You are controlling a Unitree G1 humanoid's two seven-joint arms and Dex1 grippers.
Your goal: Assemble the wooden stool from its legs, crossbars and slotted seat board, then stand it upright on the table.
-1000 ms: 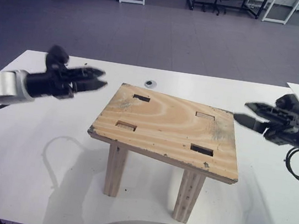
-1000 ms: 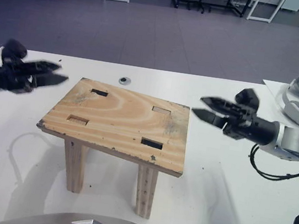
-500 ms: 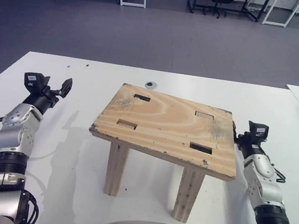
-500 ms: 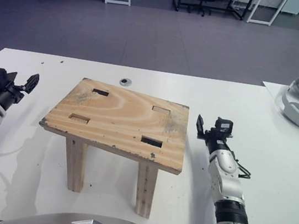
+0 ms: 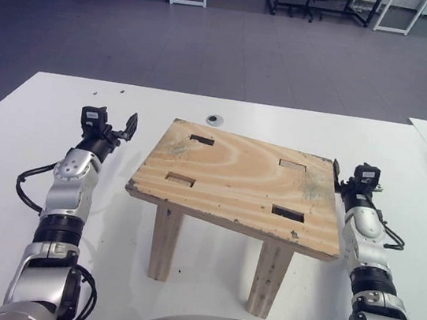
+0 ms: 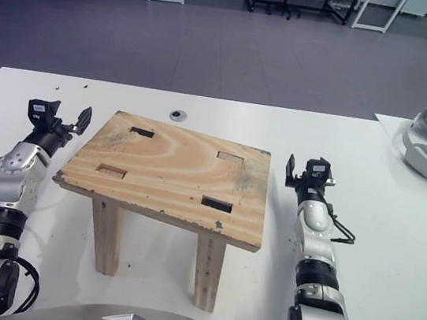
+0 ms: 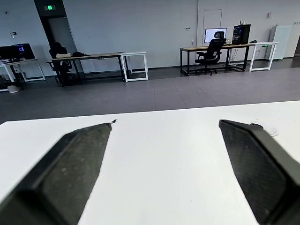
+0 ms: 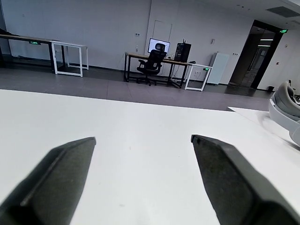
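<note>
At the left, the left hand (image 5: 114,117) hovers low over the white surface (image 5: 37,115), its two fingers (image 7: 70,164) spread wide with nothing between them, near the far left corner of the seat board with a gap of bare surface between. The wooden stool (image 5: 238,181) stands upright mid-surface on its legs, the slotted seat board on top. A small round disc (image 5: 216,119) lies just beyond it. At the right, the right hand (image 5: 353,171) sits just beside the board's right edge, its fingers (image 8: 51,173) likewise wide apart and holding nothing.
</note>
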